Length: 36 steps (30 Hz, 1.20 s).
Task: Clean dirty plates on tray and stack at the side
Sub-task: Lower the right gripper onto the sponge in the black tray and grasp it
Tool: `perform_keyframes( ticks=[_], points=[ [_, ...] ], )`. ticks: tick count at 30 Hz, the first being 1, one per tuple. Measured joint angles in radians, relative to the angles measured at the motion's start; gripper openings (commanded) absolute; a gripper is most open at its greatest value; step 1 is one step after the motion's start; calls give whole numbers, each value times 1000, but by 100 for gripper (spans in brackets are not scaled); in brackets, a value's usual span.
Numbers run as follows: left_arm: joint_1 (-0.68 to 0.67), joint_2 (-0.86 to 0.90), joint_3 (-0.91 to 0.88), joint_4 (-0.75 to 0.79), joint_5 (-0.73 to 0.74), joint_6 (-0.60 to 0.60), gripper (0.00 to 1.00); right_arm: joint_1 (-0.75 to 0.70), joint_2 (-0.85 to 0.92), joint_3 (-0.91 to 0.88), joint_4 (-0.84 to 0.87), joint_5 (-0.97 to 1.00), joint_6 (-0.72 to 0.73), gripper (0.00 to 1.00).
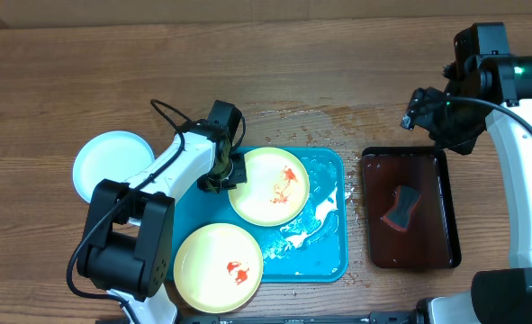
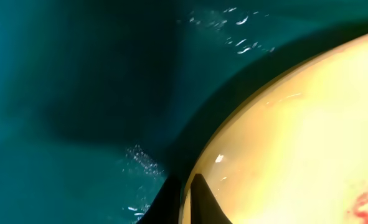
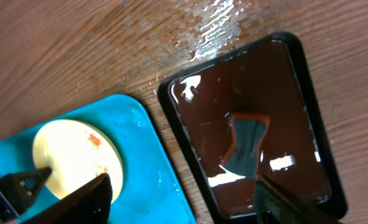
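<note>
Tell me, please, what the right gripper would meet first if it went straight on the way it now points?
Probably the sponge in the dark brown tray, or the tray floor beside it; the right gripper points there, though depth is unclear.

Overhead: straight down on the whole table (image 1: 67, 72). Left wrist: pressed close to the rim of the yellow plate (image 2: 296, 137) on the turquoise tray (image 2: 78, 93). Right wrist: higher, tilted down, shares both.

Robot lab setup: left arm (image 1: 171, 166), right arm (image 1: 522, 153), wooden table (image 1: 67, 72).
</note>
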State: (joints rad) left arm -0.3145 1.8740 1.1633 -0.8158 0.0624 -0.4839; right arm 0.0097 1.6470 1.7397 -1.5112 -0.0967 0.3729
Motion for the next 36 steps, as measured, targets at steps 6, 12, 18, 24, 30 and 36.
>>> perform_keyframes(
  ticks=[6, 12, 18, 24, 30, 36],
  points=[
    [-16, 0, 1, -9, -25, 47, 4, 0, -2, -70, -6, 8, 12, 96],
    [-32, 0, 0, 12, -45, 159, 4, 0, -1, -299, 103, 7, 24, 100],
    [-33, 0, 0, 38, -37, 214, 4, 0, -1, -464, 225, 8, 80, 86],
    [-33, 0, 0, 50, -34, 253, 4, -16, -1, -550, 297, 7, 125, 86],
    [-33, 0, 0, 62, -31, 275, 4, -70, -1, -637, 346, 7, 127, 88],
    [-33, 0, 0, 73, -29, 283, 4, -77, -1, -673, 386, 3, 120, 80]
  ],
)
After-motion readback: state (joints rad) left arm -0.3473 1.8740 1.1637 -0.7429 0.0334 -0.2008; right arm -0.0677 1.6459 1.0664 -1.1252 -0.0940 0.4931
